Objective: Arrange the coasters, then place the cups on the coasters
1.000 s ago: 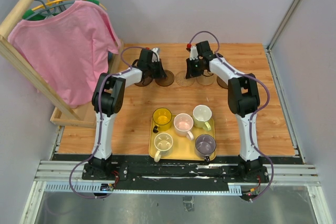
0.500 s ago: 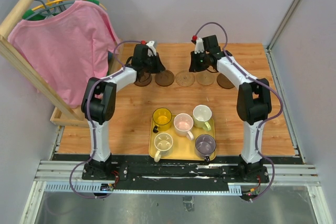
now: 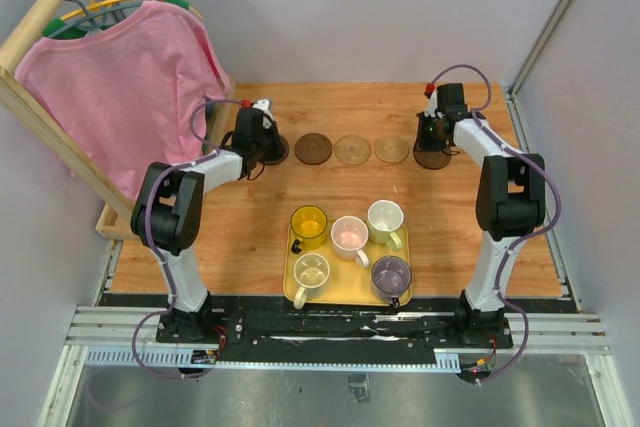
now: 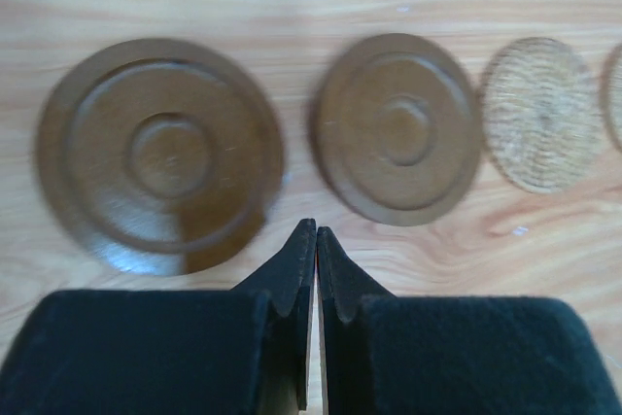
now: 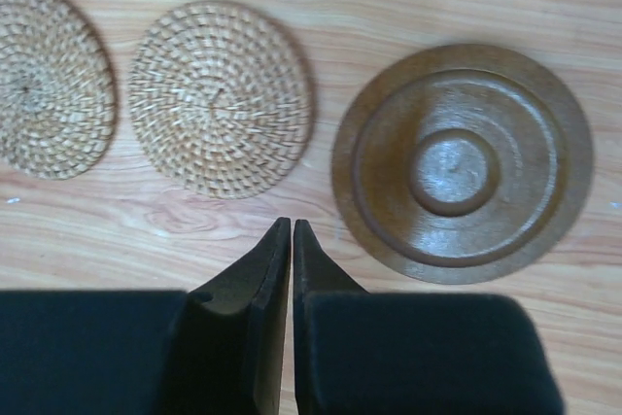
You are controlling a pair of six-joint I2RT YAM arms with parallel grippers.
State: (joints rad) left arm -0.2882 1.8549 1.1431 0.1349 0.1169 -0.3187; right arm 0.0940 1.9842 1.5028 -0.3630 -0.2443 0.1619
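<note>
Left wrist view is showing my left claw (image 4: 316,230) pressing its tips together, empty, hovering just short of two dark brown ridged wooden coasters (image 4: 160,155). My right claw (image 5: 292,224), also closed on nothing, is hanging near two tan woven discs (image 5: 221,97) and a third brown coaster (image 5: 462,162). Five small handled mugs (image 3: 349,235) are sitting on the yellow rectangular tray (image 3: 350,284).

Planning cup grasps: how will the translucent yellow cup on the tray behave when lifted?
Yellow cup looks rigid and translucent, so probably light but smooth-walled, maybe slippery. Upright and wide-mouthed, unlikely to tip. The pink cup sits close beside it on the tray; a grasp may nudge it.
</note>
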